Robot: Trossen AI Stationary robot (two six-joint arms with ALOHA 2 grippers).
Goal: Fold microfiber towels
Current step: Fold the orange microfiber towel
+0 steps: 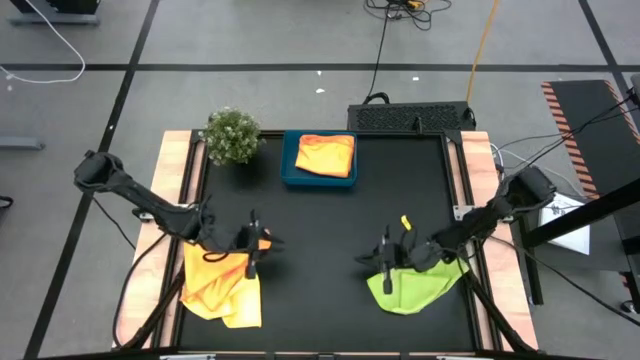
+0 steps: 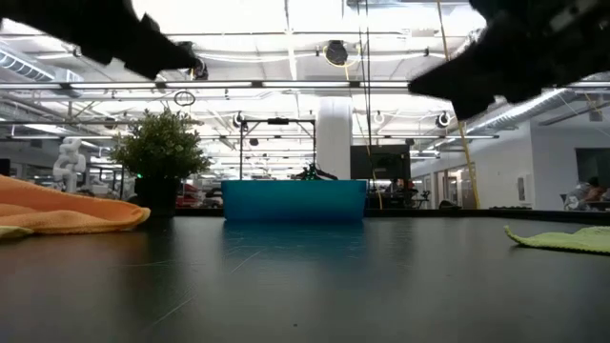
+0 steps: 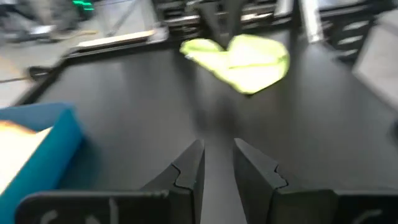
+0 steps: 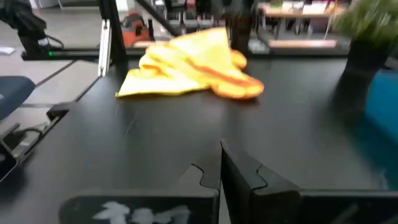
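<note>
A heap of yellow and orange-yellow microfiber towels (image 1: 220,288) (image 4: 189,71) lies crumpled at the table's near left. A lime green towel (image 1: 415,285) (image 3: 239,59) lies bunched at the near right. One orange-yellow towel (image 1: 327,155) lies folded in the blue tray (image 1: 290,172). My left gripper (image 1: 262,243) (image 3: 217,146) hangs just right of the yellow heap, pointing toward the table's right, fingers slightly apart with nothing between them. My right gripper (image 1: 372,257) (image 4: 221,146) hangs just left of the green towel, pointing toward the table's left, shut and holding nothing.
A small green bushy plant (image 1: 230,135) stands at the far left beside the tray. Bare black tabletop (image 1: 320,260) lies between the two grippers. Wooden rails (image 1: 175,170) run along the table's left and right sides; a black box (image 1: 410,117) sits behind the far edge.
</note>
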